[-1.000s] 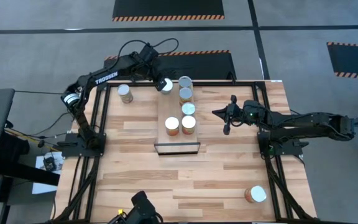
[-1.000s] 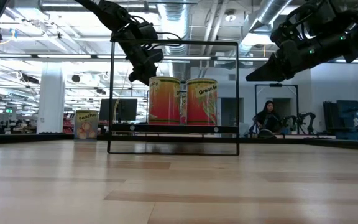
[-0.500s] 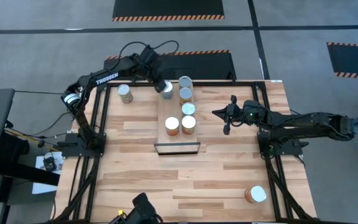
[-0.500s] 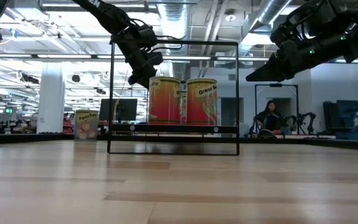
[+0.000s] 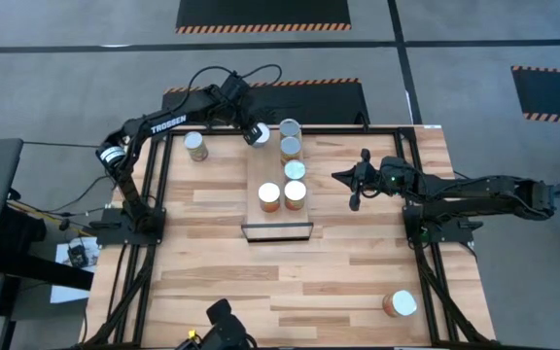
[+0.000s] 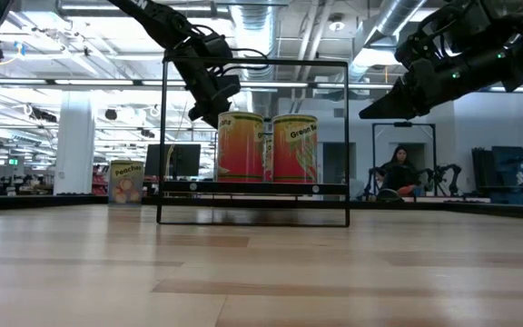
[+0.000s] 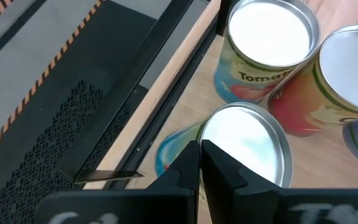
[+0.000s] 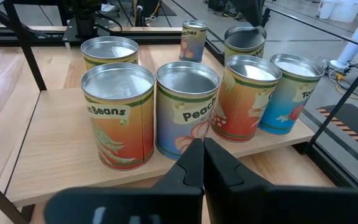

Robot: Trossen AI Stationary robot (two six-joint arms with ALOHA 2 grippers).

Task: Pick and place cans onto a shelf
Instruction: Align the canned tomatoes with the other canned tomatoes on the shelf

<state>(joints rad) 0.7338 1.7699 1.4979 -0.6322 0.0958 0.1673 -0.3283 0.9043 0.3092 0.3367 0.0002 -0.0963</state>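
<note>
loose can, far left: one tin [image 5: 195, 146] stands on the tabletop [image 5: 338, 282], well to the outer side of the left gripper, off the shelf; not yet picked, I'd judge.
left gripper: [image 5: 252, 130] fingers pressed together, nothing between them; hangs just over the silvery top of a blue-labelled can [image 7: 244, 143] at the shelf's far left corner. In the left wrist view the closed tips sit at that can's near rim. Likely a closed-finger nudge to seat it, or a pause above a can just set down; can't tell which.
shelf: [image 5: 263, 173] light plank in a dark frame, directly under and ahead of the left gripper, to the inner side of the right gripper. Holds six cans.
cans on shelf: Tomato tin [image 7: 267, 46] and an orange one [image 7: 344, 78] sit just past the left gripper's tips, touching or nearly so; packed tight at the far end, probably to leave room. Green Beans can [image 8: 117, 114] and Peach can [image 8: 187, 106] stand closest to the right gripper.
right gripper: [image 5: 354, 178] fingers nearly together, empty; waits beside the shelf, raised above the table, facing the cans.
last can: [image 5: 399, 304] alone on the tabletop, well behind the right gripper toward the near edge; seemingly the right arm's to fetch.
</note>
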